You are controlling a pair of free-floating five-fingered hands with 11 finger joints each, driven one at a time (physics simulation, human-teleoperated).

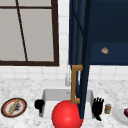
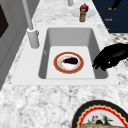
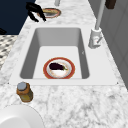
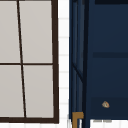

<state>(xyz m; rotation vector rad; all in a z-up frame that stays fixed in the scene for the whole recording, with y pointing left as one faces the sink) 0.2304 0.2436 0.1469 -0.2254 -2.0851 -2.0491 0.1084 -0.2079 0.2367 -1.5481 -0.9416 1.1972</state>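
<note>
My left hand (image 1: 39,104) hovers over the left front corner of the sink (image 1: 50,93), its fingers loosely drooping and holding nothing. It shows at the sink's front rim in the left side view (image 2: 110,57) and at the far end in the right side view (image 3: 35,11). My right hand (image 1: 97,107) stands at the sink's right edge, fingers straight up, beside a small jar (image 1: 107,108). In the basin lies a red-rimmed plate (image 2: 55,62) with a dark eggplant (image 2: 70,60) on it. A large red ball (image 1: 67,115) covers the sink's front.
A dark blue cabinet door (image 1: 85,50) with a brass handle (image 1: 74,85) hangs open above the sink; a small tan item (image 1: 104,50) sits inside. The faucet (image 2: 33,37) stands at the back. A patterned plate (image 1: 5,110) lies left, a white plate (image 1: 118,113) right.
</note>
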